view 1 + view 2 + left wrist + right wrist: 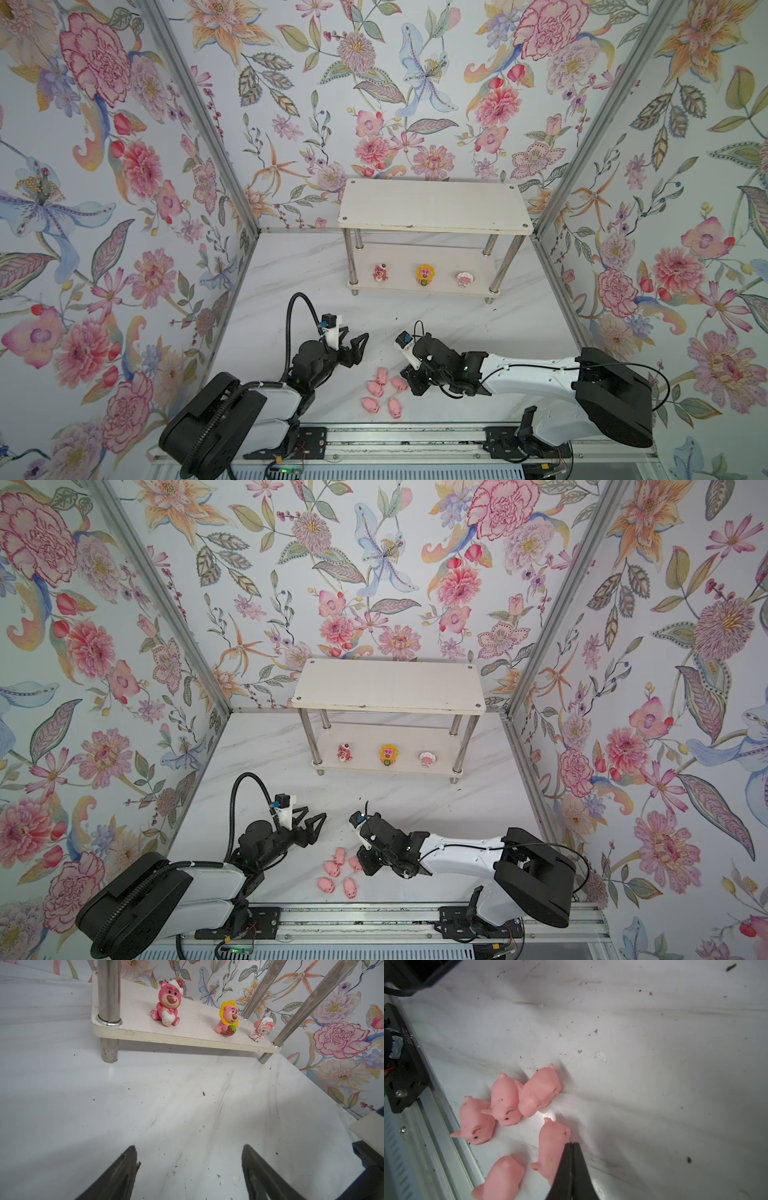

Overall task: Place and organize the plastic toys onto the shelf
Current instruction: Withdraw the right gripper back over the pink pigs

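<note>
Several pink pigs (374, 388) (332, 868) lie bunched on the white floor near the front, between my two arms. My right gripper (409, 380) (365, 860) (572, 1144) is shut, its fingers pressed together with nothing between them, its tip beside the back of one pig (552, 1142). My left gripper (357, 338) (316, 814) (189, 1147) stands open and empty over bare floor, facing the shelf (434, 205) (388, 685) (135, 1012). On its lower tier stand a red-pink bear (379, 273) (168, 1004), a yellow-petalled figure (424, 275) (227, 1018) and a pink-and-white one (462, 279) (261, 1026).
The shelf's top board carries nothing and its chrome legs (108, 991) frame the lower tier. Floral walls close in on three sides. A metal rail (395, 436) (438, 1118) runs along the front edge just in front of the pigs.
</note>
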`<state>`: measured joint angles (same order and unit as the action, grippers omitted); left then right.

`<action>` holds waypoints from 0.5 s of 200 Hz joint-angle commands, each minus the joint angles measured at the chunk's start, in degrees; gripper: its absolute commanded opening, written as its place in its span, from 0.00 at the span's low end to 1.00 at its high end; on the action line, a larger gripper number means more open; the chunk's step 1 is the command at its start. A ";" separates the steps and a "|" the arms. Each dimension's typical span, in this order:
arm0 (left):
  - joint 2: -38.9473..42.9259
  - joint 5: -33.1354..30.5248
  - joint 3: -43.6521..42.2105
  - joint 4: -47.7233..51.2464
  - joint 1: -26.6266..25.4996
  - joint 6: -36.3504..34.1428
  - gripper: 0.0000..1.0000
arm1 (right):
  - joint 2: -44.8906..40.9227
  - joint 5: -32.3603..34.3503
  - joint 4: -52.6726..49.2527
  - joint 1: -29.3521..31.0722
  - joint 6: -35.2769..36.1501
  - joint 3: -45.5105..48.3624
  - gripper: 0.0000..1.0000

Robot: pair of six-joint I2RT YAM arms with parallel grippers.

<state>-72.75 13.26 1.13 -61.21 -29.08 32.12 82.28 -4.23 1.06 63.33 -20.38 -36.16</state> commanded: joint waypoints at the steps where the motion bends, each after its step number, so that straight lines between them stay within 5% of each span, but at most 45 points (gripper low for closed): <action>1: -0.52 0.28 -0.11 -1.08 0.91 -1.03 0.80 | 1.90 -2.58 2.36 0.47 0.91 -1.28 0.00; 100: -3.98 2.39 0.41 -3.66 1.64 0.24 0.80 | 3.56 -2.43 7.94 -5.95 -1.47 4.43 0.00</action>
<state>-76.20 14.61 1.13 -62.26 -28.34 32.27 84.82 -6.52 6.13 59.44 -20.64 -34.02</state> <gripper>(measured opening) 0.796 0.046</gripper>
